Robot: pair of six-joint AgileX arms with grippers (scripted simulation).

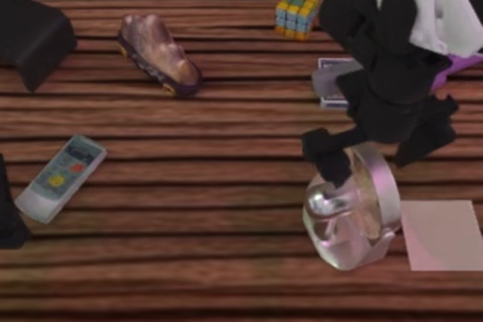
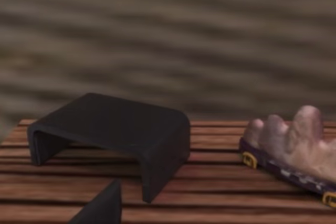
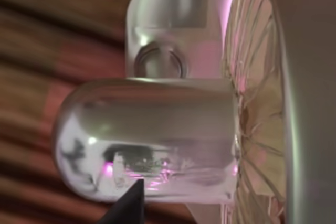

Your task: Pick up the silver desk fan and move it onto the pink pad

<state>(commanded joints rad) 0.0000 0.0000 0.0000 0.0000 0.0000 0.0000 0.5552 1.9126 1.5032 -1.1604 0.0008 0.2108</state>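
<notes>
The silver desk fan (image 1: 355, 220) stands on the table's right side, just left of the pink pad (image 1: 441, 235) and not on it. My right gripper (image 1: 373, 164) comes down from the back right and is shut on the fan, with one dark finger (image 1: 330, 162) against the hub and the other side beyond the ring rim. In the right wrist view the chrome hub (image 3: 147, 140) fills the picture, the ring rim (image 3: 310, 103) is at one side, and one fingertip (image 3: 131, 203) touches the hub. My left gripper (image 1: 7, 213) is parked at the left edge.
Behind the fan lies a blue patterned card box (image 1: 332, 81), partly under the right arm. A colour cube (image 1: 296, 13) sits at the back, and a shoe on wheels (image 1: 158, 54) at the back left. A black stand (image 1: 30, 35) and a remote (image 1: 60, 177) lie on the left.
</notes>
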